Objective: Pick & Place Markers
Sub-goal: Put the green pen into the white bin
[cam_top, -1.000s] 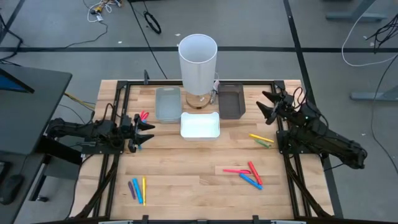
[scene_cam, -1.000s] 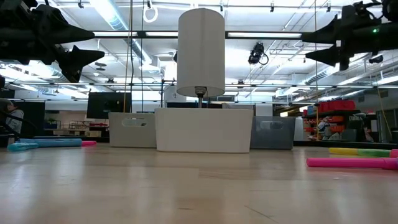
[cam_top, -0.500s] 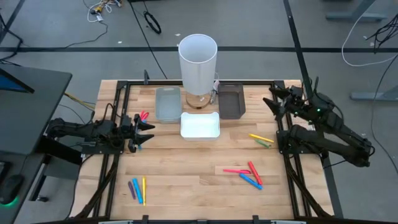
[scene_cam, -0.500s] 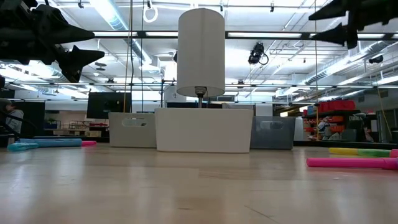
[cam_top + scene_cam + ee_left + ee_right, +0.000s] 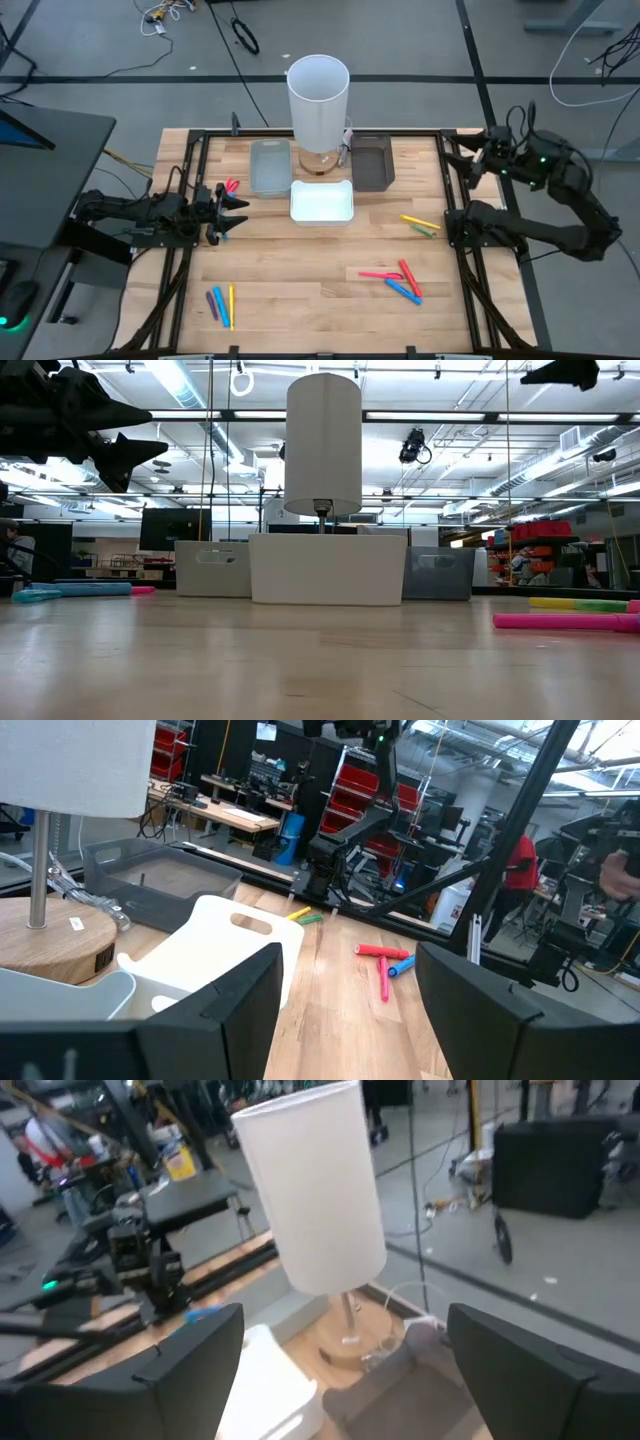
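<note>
Left gripper (image 5: 237, 212): fingers parted, holding nothing, at 9 o'clock on the light wooden table (image 5: 300, 290) in the high view. Right gripper (image 5: 474, 163): fingers spread wide, holding nothing, at 2 o'clock over the table's edge.

High view, thin pen-like markers: pink and blue pair (image 5: 229, 186) just beside the left gripper; purple, blue and yellow group (image 5: 221, 303) at 7 o'clock; yellow and green pair (image 5: 421, 225) at 3 o'clock; pink, red and blue group (image 5: 398, 280) at 5 o'clock. Tall white cylinder (image 5: 318, 100) at 12 o'clock, with clear, white and dark trays around it.

Low view: left gripper (image 5: 135, 455) raised; right gripper's dark fingers (image 5: 563, 372) high up.

Left wrist view: red and blue markers (image 5: 385, 958) beyond the white tray (image 5: 220, 945).

Right wrist view: white cylinder (image 5: 312, 1195) ahead.
</note>
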Motion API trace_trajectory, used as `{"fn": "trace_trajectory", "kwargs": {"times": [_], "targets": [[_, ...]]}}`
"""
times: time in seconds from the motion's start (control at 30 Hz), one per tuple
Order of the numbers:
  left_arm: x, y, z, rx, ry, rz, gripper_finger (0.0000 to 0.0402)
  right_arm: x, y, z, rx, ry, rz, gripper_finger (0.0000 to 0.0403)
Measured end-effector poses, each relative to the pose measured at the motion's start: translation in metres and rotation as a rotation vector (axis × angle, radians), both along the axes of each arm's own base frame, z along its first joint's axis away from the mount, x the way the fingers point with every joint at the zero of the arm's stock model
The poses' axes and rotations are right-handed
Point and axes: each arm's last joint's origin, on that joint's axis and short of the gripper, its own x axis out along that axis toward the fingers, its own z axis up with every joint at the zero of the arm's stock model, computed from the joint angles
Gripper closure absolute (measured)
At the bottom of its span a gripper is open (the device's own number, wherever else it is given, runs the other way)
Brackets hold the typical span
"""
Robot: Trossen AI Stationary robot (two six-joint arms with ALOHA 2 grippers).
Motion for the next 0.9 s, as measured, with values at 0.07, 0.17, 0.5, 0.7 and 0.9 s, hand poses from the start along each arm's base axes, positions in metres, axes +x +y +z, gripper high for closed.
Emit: {"fn": "trace_trajectory", "kwargs": {"times": [0.07, 0.17, 0.5, 0.7, 0.9], "targets": [[0.0, 0.0, 0.0, 0.0, 0.0, 0.0, 0.0168, -0.001, 0.001, 0.007, 0.019, 0.018, 0.019, 0.005], [0.0, 0.0, 0.0, 0.0, 0.0, 0.0, 0.0168, 0.0, 0.002, 0.015, 0.074, 0.044, 0.029, 0.005], [0.0, 0.0, 0.0, 0.0, 0.0, 0.0, 0.0168, 0.008, 0.0, 0.024, 0.222, 0.207, 0.127, 0.005], [0.0, 0.0, 0.0, 0.0, 0.0, 0.0, 0.0168, 0.016, -0.001, 0.027, 0.303, 0.309, 0.171, 0.005], [0.0, 0.0, 0.0, 0.0, 0.0, 0.0, 0.0168, 0.026, 0.0, 0.036, 0.429, 0.337, 0.18, 0.005]]}}
